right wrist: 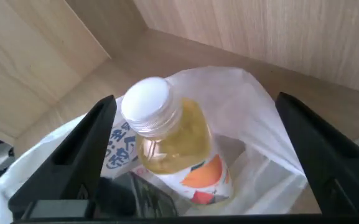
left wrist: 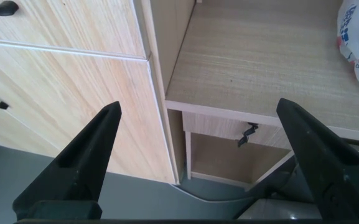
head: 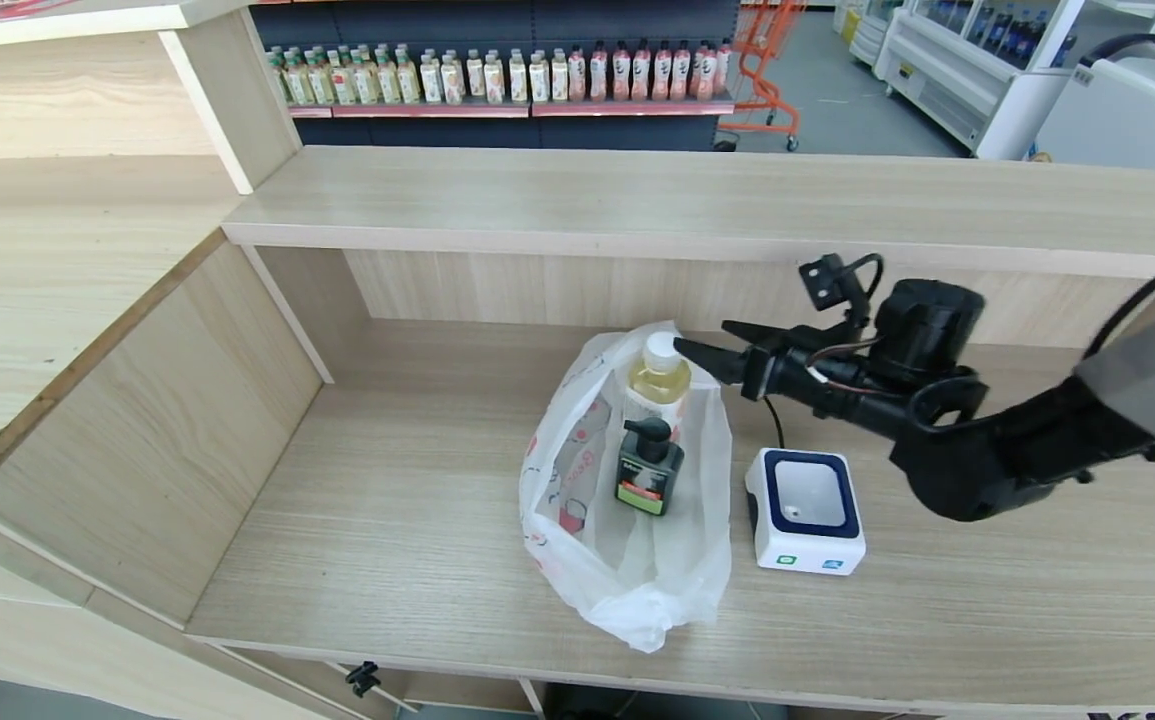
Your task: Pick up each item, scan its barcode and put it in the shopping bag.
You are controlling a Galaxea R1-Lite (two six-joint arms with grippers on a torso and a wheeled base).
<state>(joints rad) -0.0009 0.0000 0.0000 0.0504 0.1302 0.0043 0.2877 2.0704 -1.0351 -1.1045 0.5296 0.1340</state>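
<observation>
**Right tool spread wide around the bottle in the bag**

Your right tool (head: 707,338) hangs at the back end of the shopping bag (head: 637,570) with its fingers wide apart. The white-capped juice bottle (head: 660,375) sits between them, and the wrist view shows a gap on both sides. In the head view one tip sits right beside the cap.

The juice bottle stands inside the bag on the side nearest the back edge of the desk (head: 387,520). A dark pump bottle (head: 648,470) stands just in front of it, also in the bag. The bag sits about mid-desk, its far end pointing at the front edge. The white scanner (head: 805,508) is just to its right, window facing up.

Your left tool (left wrist: 199,104) is spread open too, with nothing in it. It's off the desk's front-left corner, beside the wooden drawer fronts (left wrist: 61,62).
</observation>
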